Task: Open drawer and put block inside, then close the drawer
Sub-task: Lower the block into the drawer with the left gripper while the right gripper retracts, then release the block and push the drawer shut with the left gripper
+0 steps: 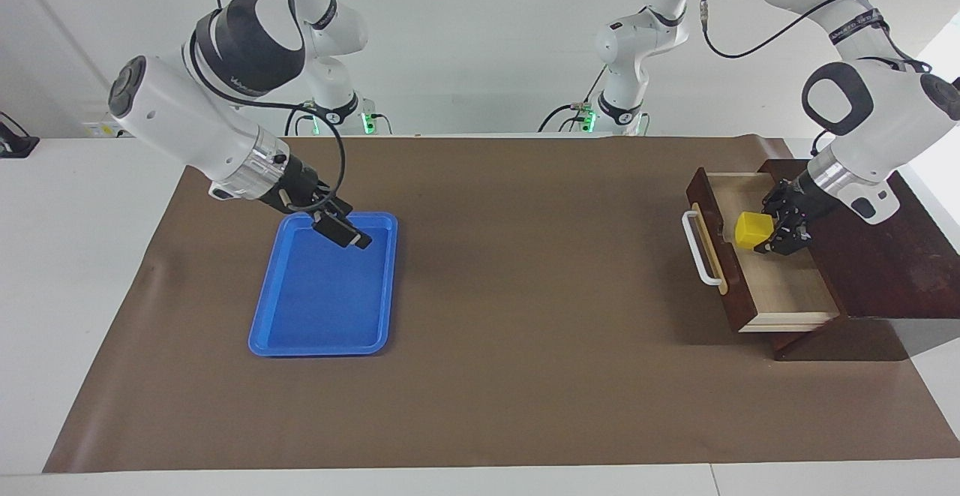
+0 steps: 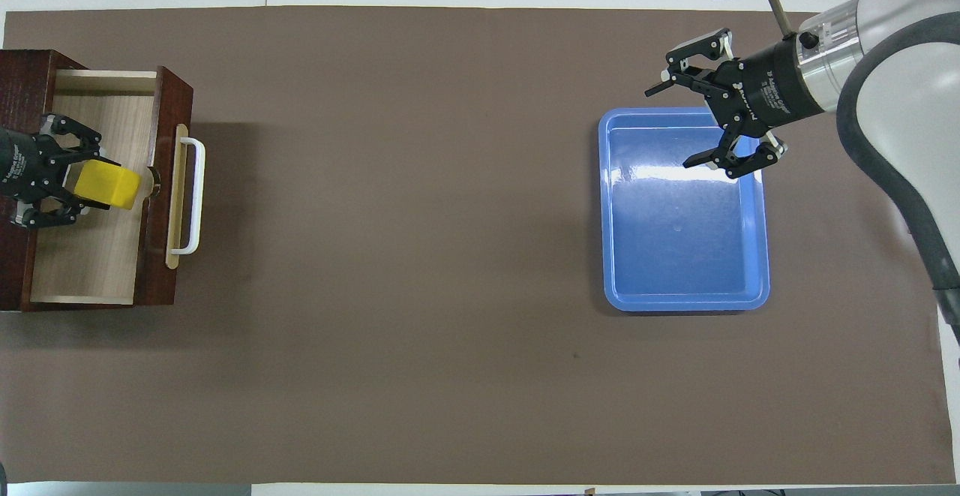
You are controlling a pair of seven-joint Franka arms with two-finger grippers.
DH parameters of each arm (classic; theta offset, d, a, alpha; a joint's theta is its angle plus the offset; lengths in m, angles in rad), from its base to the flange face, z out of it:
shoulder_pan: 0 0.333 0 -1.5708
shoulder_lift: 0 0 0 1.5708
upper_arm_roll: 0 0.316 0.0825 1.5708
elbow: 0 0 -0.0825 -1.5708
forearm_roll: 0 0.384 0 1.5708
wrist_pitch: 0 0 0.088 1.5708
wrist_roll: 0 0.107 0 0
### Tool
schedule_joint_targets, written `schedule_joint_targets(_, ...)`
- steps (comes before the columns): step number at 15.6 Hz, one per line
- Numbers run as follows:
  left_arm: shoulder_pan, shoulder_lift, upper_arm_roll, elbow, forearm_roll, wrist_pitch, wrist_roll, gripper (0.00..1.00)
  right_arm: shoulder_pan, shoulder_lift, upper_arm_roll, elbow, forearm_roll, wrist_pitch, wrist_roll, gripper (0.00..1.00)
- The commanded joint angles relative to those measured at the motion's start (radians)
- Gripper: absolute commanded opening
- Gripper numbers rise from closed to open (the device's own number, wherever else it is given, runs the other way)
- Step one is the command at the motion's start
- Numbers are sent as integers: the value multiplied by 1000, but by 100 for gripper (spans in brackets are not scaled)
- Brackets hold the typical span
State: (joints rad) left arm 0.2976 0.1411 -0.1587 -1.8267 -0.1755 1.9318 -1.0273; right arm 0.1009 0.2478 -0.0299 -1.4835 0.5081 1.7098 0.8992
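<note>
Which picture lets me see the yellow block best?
The overhead view: the block shows its whole top and a side over the open drawer, held in the left tool. In the facing view the block shows too, but the tool hides one side. The right tool moves open over the tray.

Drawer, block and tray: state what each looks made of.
Drawer: wood by the look, with a dark glossy brown front and a pale matte interior showing grain; its handle is smooth white, plastic or painted metal. Block: opaque bright yellow with smooth faces, plastic or painted wood, held over the drawer by the left gripper. Tray: glossy blue plastic with glare patches. The right gripper moves over it.
</note>
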Motion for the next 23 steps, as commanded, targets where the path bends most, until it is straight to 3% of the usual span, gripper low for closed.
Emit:
schedule_joint_targets(1,24,-61,-7,-85,14,50,16,16,-38,-59,7,-37,-80,-33,-179,100)
schedule_joint_targets(2,40,-61,-9,-83,16,50,16,49,-65,-67,7,-35,-83,-57,-227,100)
schedule_joint_targets(3,38,-60,-7,-80,16,50,18,99,-78,-76,5,-32,-89,-90,-279,100)
schedule_joint_targets(6,18,-40,-10,-7,72,-5,0,100,-101,-110,7,-29,-222,-150,-484,100)
schedule_joint_targets(9,-87,38,-12,217,138,-185,-155,100,-104,-143,7,-29,-328,-197,-655,100)
schedule_joint_targets(11,-208,78,-10,308,181,-250,-306,100,-105,-166,8,-32,-414,-214,-777,100)
schedule_joint_targets(12,-259,77,-10,294,221,-243,-347,100,-105,-179,8,-37,-446,-219,-842,100)
schedule_joint_targets(14,-317,31,-12,177,295,-182,-379,100,-107,-211,10,-58,-519,-219,-971,100)
schedule_joint_targets(17,-312,-44,-10,-23,303,-41,-405,100,-147,-252,21,-136,-546,-173,-1069,100)
schedule_joint_targets(19,-296,-49,-10,-68,336,21,-492,100,-151,-277,22,-213,-556,-61,-1099,100)
schedule_joint_targets(23,-246,-37,-10,-94,407,90,-577,100,-153,-279,24,-236,-545,-74,-1036,100)
